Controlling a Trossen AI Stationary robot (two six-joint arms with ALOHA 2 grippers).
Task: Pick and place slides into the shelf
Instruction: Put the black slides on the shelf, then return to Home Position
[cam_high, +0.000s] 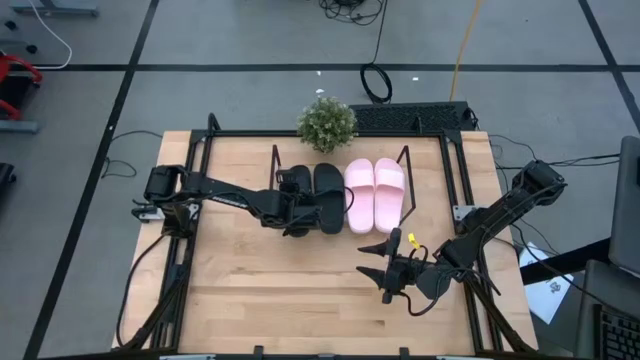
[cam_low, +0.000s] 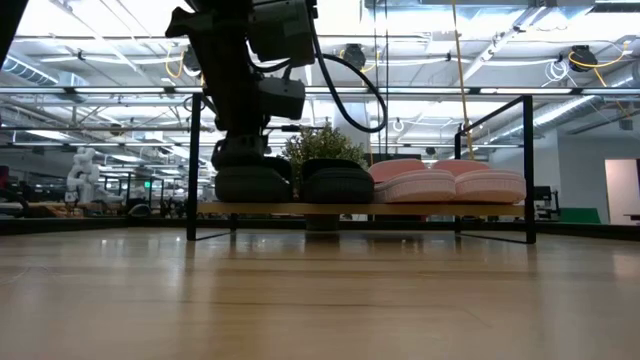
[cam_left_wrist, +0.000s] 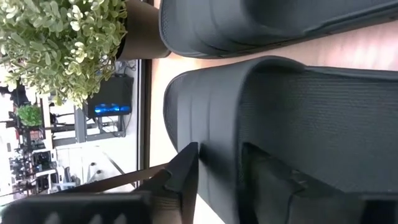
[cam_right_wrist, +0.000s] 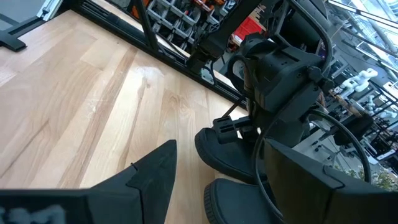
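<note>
Four slides (cam_high: 345, 196) on the shelf (cam_low: 360, 209)

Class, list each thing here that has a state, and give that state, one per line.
Black slides: both on the shelf, side by side.
Pink slides: both on the shelf, beside the black pair.
Shelf: holds all four slides.
Left gripper: at the outer black slide, fingers straddling its edge.
Right gripper: open, empty, over the table.

The left gripper (cam_high: 293, 203) reaches over the shelf (cam_high: 405, 157), fingers apart. The right gripper (cam_high: 385, 262) waits in front, partly open.
</note>
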